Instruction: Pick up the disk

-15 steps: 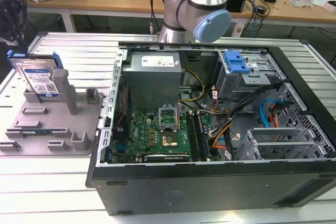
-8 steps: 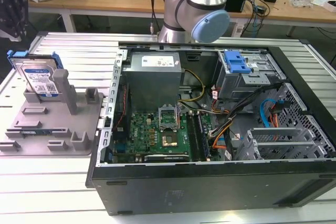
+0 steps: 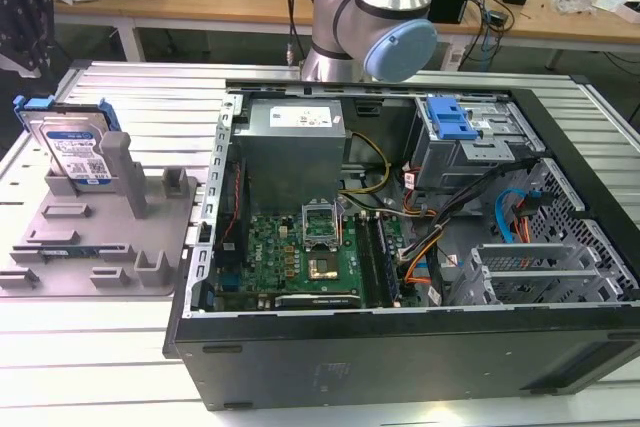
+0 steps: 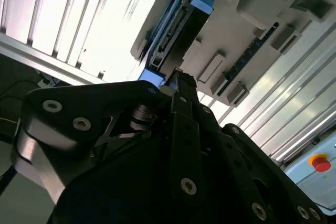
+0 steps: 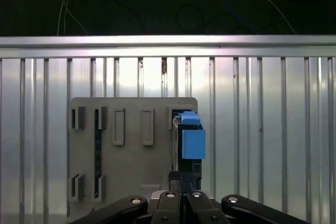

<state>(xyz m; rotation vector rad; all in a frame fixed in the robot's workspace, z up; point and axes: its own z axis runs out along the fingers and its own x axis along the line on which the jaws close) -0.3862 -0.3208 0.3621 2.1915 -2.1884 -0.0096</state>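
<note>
The disk (image 3: 72,152) stands on its edge in a grey fixture (image 3: 105,247) at the exterior view's left, on a ribbed metal table (image 3: 100,367). It sits in the slot at the fixture's far left corner and leans back a little. Its labelled face is turned toward the exterior view's camera, and blue rails run along its edges. An upright grey post (image 3: 116,162) of the fixture stands just beside it toward the exterior view's right.

In the first wrist view the gripper (image 5: 181,180) hangs over the fixture (image 5: 131,156), looking down on the disk's top edge and its blue rail (image 5: 191,141). The fingers (image 5: 178,184) are pressed together with nothing between them. Their tips point almost in line with the disk's narrow edge, near it but apart from it. In the second wrist view the dark fingers (image 4: 181,108) again lie closed against each other. The disk (image 4: 176,30) stands just past their tips, one blue end of it close beside them, with no contact to be seen.

An open computer case (image 3: 400,357) lies on the table to the exterior view's right of the fixture, with a green circuit board (image 3: 300,257) and a blue latch (image 3: 450,122) inside. The arm (image 3: 375,7) rises behind the case's far side.
</note>
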